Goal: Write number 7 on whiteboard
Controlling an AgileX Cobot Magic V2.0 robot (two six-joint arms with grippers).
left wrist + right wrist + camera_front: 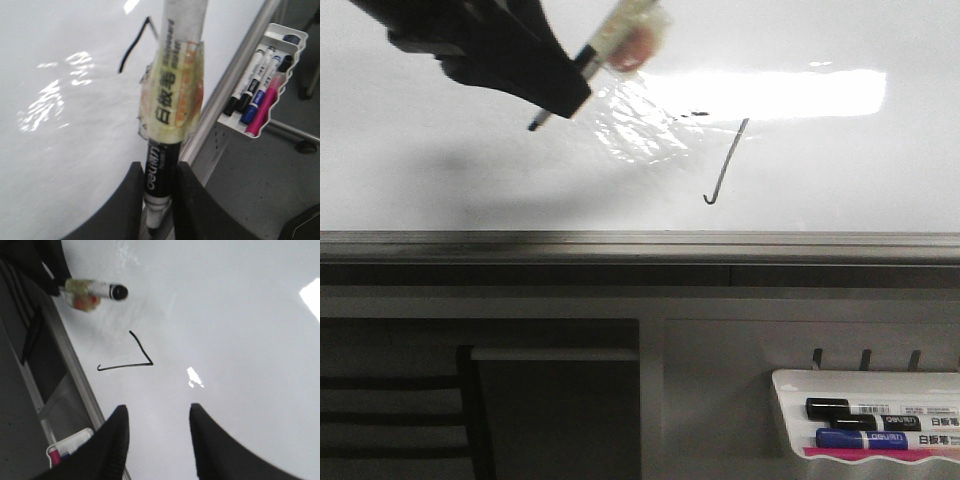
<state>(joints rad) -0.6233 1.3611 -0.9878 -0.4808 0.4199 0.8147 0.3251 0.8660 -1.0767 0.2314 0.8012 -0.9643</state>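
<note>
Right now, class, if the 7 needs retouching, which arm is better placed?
The left: its fingers grip the marker near the number 7 on the whiteboard. The right gripper hangs open and empty.

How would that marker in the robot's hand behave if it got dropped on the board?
The marker looks stiff and light, a slim plastic tube. Being round, it would probably roll on the glossy whiteboard, though its crinkled tape wrap might slow it. The left gripper is clamped around its barrel.

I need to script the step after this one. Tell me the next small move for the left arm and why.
Probably draw the left tool and its marker back from the whiteboard and keep the tip off it. The number 7 looks complete, top stroke and hooked stem both drawn, and in the front view the marker sits up and to the left of the strokes. The right tool is open and holds nothing.
</note>
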